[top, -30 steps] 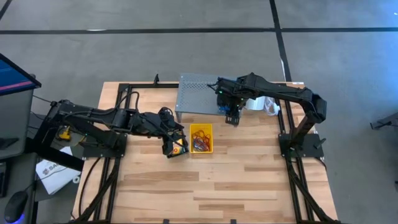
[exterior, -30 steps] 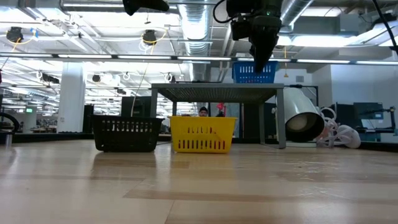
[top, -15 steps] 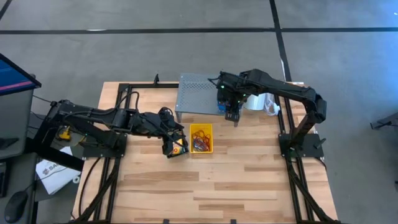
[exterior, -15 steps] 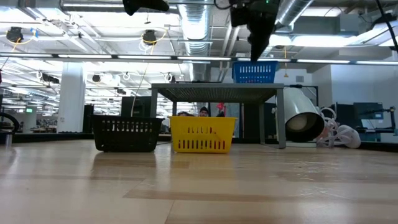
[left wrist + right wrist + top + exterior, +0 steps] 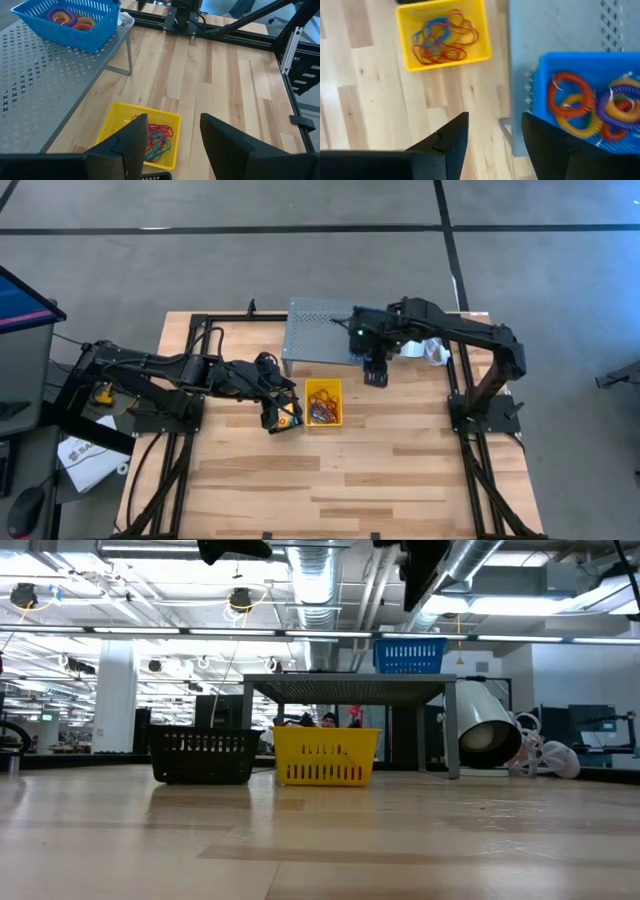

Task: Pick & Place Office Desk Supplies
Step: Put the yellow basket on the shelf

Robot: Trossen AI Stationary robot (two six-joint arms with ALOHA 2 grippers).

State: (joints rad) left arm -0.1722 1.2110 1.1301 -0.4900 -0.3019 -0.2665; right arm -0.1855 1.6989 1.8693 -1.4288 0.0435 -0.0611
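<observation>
Rubber bands (image 5: 442, 36), tangled red, orange, blue, lie in yellow basket (image 5: 323, 401) on wooden table (image 5: 400, 470), just in front of grey perforated riser (image 5: 315, 332). Blue basket (image 5: 580, 95) on riser holds coiled rings (image 5: 572, 100). Black basket (image 5: 203, 755) beside yellow one. Left gripper (image 5: 172, 145) above black basket, fingers apart, empty. Right gripper (image 5: 492, 142) raised at riser's front edge, fingers apart, empty.
</observation>
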